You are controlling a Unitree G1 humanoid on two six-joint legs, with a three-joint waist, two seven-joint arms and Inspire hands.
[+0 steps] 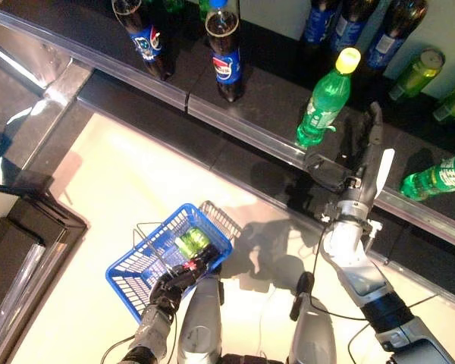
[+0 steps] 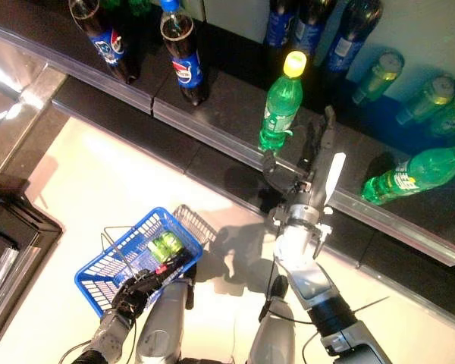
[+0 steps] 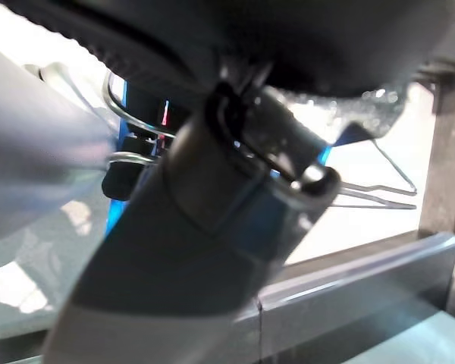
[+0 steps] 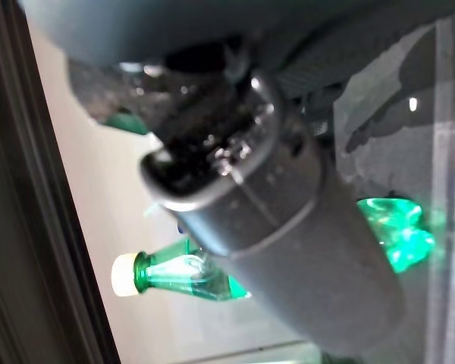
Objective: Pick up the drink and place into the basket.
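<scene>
At the far left, low in the eye views, the left hand (image 1: pixel 183 278) has its dark fingers curled round the wire handle of a blue plastic basket (image 1: pixel 140 265), which hangs over the pale floor (image 1: pixel 114 189). A green drink can (image 1: pixel 192 242) lies inside the basket, close to the hand. The left wrist view shows the same grip from very close: the thumb fills the frame, with the thin wire handle (image 3: pixel 387 163) and a strip of blue behind it.

Above the basket, a dark shelf (image 1: pixel 243 106) with a metal front edge runs from upper left to lower right. On its left part stand two cola bottles with blue labels, one (image 1: pixel 142 34) near the edge and another (image 1: pixel 224 49) just to its right. More dark bottles (image 2: pixel 330 34) stand further back.

Right of these stands the drink nearest the reaching arm, a green soda bottle with a yellow cap (image 1: pixel 326 98), upright near the front edge of the shelf. The right hand (image 1: pixel 360 171) is raised just beside it, on its right. Its fingers are straight and spread, pointing toward the back of the shelf, and the dark thumb stands out on the bottle's side. It holds nothing; whether any finger touches the bottle is unclear. The right wrist view shows the green bottle (image 4: pixel 174 274) past the thumb.

Further right, another green bottle (image 2: pixel 417 176) stands upright on the shelf, and green cans (image 1: pixel 417 73) stand behind it.
</scene>
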